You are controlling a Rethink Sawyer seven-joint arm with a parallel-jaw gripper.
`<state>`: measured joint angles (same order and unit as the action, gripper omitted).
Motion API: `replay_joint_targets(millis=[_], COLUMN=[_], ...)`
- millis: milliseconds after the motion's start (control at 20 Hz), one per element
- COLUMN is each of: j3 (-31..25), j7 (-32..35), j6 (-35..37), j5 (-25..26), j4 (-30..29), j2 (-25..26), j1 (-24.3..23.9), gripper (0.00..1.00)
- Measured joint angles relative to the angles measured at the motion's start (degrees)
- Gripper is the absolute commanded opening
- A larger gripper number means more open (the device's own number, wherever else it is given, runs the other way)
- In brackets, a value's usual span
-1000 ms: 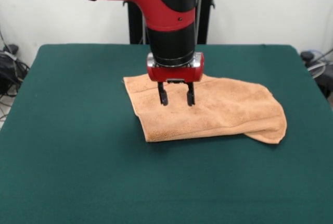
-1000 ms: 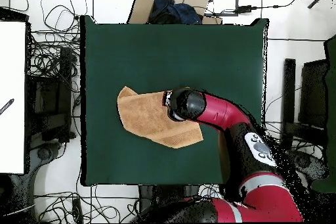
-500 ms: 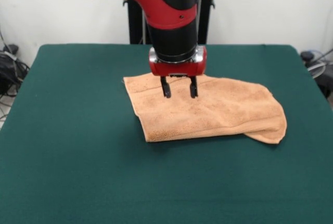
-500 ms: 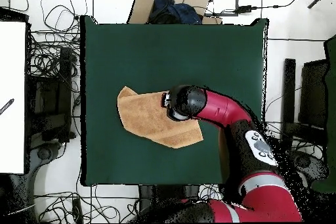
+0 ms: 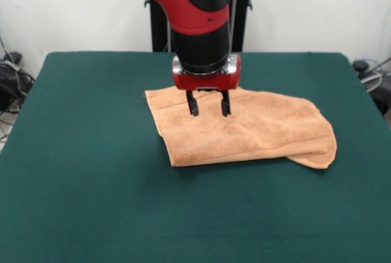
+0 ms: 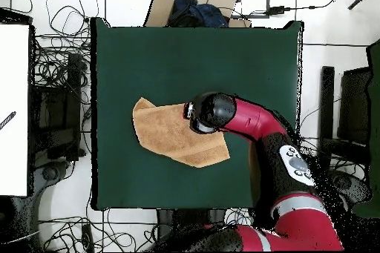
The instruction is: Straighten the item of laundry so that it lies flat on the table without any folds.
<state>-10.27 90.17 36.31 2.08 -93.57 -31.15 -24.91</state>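
Green table point(image 5: 91, 183) bears folded towel point(image 5: 263, 131) beneath spread, unlabelled end effector point(image 5: 208, 109).

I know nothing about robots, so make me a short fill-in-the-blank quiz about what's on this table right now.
1. The towel is peach-orange and lies on a dark ____ table.
2. The hand hangs over the towel with its two fingers ____.
3. The towel is not flat: it lies ____ over on itself.
4. The arm is black and ____.

Missing words: green; open; folded; red
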Motion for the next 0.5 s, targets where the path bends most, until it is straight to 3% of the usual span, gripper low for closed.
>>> replay_joint_targets(millis=[500], j3=[0.0], j7=[0.0], j6=[1.5], j5=[0.0], j4=[2.1], j2=[0.1], j1=[0.0], gripper=[1.0])
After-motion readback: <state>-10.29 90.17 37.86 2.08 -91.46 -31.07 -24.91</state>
